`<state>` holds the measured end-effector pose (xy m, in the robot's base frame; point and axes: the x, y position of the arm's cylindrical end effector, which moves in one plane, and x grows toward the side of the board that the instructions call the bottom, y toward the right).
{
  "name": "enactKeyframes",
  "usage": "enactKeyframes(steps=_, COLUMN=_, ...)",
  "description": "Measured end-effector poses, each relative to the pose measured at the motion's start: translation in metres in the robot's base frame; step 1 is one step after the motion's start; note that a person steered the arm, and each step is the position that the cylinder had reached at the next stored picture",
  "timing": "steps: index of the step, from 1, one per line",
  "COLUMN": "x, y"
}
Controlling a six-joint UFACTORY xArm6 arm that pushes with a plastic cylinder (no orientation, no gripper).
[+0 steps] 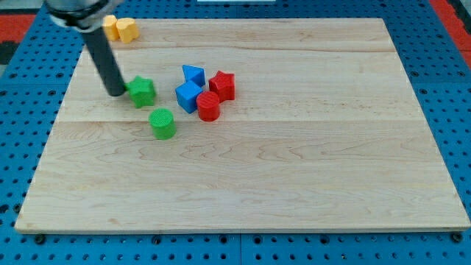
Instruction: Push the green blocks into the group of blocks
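my tip (118, 93) sits just left of the green star (142, 91), touching or nearly so; there are no jaws here, only a rod, so nothing is held. the green cylinder (163, 123) lies below and a little right of the star, apart from it. the group sits to the right: blue cube (189, 96), blue wedge (193, 74), red cylinder (208, 107), red star (222, 85), all bunched close. 2 yellow blocks (120, 29) rest at the board's (294, 184) top left, well apart from the group. risks, as i judge them: an off-centre push could spin the star away upward or downward past the group; a hard shove could scatter the group; the cylinder may roll aside if struck off its middle.
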<state>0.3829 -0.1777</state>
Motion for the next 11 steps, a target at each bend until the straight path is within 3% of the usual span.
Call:
enactKeyframes(steps=1, x=0.011, y=0.01)
enactKeyframes(steps=3, x=0.099, y=0.015)
enactKeyframes(steps=4, x=0.086, y=0.055)
enactKeyframes(steps=5, x=0.043, y=0.072)
enactKeyframes(steps=6, x=0.047, y=0.045)
enactKeyframes(steps=7, x=0.04, y=-0.023)
enactKeyframes(steps=8, x=0.028, y=-0.024)
enactKeyframes(steps=11, x=-0.005, y=0.062)
